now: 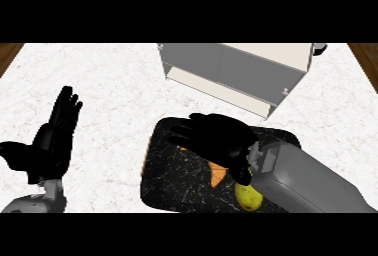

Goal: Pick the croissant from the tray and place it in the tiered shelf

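**A:** Where is the croissant point(218, 177) right now?

**B:** On the dark tray point(166, 185), mostly hidden under the right robot hand point(214, 140). Only an orange sliver shows below the palm.

**A:** Is it gripped?

**B:** I'd say not. The right robot hand looks open, with its fingers spread over the tray and not curled round the pastry. The left robot hand point(53, 137) rests open at the left of the desk point(103, 75), fingers up.

**A:** So what could go wrong from here?

**B:** First, a bad closure. The palm covers most of the croissant, so if the fingers close off-centre they may catch only one tapered end, and it could pivot or slip out on the lift.

**A:** And that yellow-green object point(249, 196) beside it?

**B:** That's my second worry. It lies just beside the croissant near the thumb, so a wide grasp could nudge it or pick it up as well.

**A:** What about the tray itself?

**B:** If the robot hand presses down while closing, the tray could slide across the desk.

**A:** And afterwards?

**B:** The tiered shelf point(244, 70) stands near the tray's far edge, and its open side looks low. A carry that rises too little could knock the croissant against the lower ledge, and one that goes too high could hit the top panel
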### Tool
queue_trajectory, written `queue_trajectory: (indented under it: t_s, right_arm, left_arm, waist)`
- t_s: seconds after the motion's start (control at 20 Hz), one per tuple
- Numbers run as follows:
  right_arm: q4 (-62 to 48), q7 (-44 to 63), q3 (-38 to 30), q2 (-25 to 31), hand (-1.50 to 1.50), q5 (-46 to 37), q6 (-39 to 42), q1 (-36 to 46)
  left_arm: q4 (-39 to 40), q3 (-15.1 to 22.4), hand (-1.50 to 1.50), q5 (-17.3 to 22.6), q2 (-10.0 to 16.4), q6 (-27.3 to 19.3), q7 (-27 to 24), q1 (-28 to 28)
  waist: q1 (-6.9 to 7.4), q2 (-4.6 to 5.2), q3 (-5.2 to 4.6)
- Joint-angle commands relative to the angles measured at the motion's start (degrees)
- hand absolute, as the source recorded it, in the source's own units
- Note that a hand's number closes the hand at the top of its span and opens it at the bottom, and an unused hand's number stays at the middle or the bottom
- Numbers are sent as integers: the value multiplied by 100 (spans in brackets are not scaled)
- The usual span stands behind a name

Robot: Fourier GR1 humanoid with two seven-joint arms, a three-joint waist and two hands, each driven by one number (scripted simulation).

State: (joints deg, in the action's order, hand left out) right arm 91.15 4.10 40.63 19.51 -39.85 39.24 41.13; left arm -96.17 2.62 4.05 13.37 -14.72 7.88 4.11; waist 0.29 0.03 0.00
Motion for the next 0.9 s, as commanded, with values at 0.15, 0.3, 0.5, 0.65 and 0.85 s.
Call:
queue_trajectory:
  t_s: [0.15, 0.3, 0.5, 0.65, 0.85]
  right_arm:
    - [-1021, -761, -77, -363, -150, -871, -440, -167]
    - [-895, -912, -169, -550, -150, -1112, -478, -342]
    - [-985, -1184, -379, -699, -150, -1369, -387, -426]
    - [-1112, -1457, -209, -704, -150, -1716, -992, -904]
    - [-1430, -1540, -387, -1022, -150, -1974, -668, -715]
  left_arm:
    - [-229, 40, 0, -238, -170, -20, 36, -197]
    - [277, -249, 0, -55, -74, 280, -50, 103]
    - [-205, -291, 0, -139, -76, 264, 233, 26]
    - [26, -275, 0, -122, -232, 344, -62, -80]
    - [166, -577, 0, 0, -89, 611, -209, -105]
  waist:
    - [22, 2, 0]
    - [-7, 0, -1]
    - [-1, -6, 0]
    - [-7, -4, 0]
    - [4, -2, -1]
